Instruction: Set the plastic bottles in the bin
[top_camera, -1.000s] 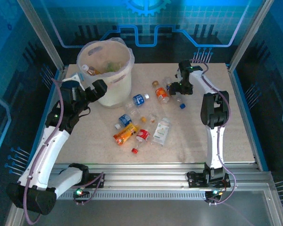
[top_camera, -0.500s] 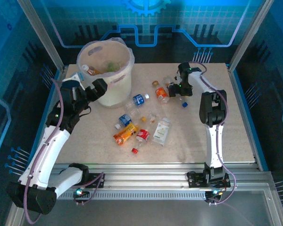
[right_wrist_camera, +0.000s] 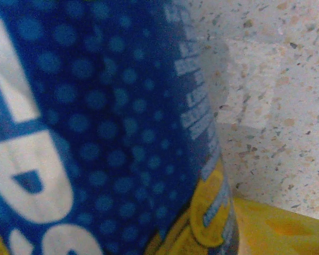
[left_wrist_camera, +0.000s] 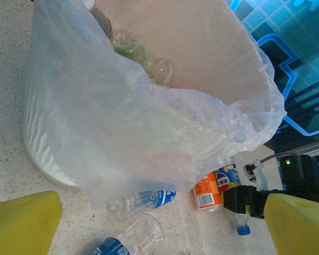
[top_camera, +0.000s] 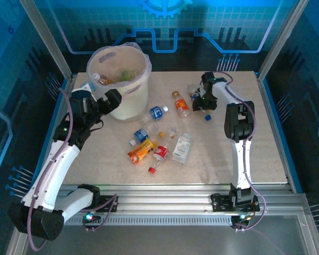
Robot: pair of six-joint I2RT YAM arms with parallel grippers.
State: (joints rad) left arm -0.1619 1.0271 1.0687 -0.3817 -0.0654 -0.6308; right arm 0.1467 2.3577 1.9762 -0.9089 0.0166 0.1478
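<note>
Now the right claw, wider a moment ago, is narrowing round a blue bottle lying at the far right of the bench. It is apparently gripping it, though the close view is hiding the contact. The left claw is hanging wide and empty beside the bin. Other bottles are lying mid-bench, so a lift and carry to the bin is coming due.

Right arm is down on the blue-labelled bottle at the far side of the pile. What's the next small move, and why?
Probably close the right gripper firmly before lifting. The blue-labelled bottle sits against one yellow pad in the wrist view, yet a firm pinch isn't evident. The table is close behind it, and the bin is well to the left.
</note>
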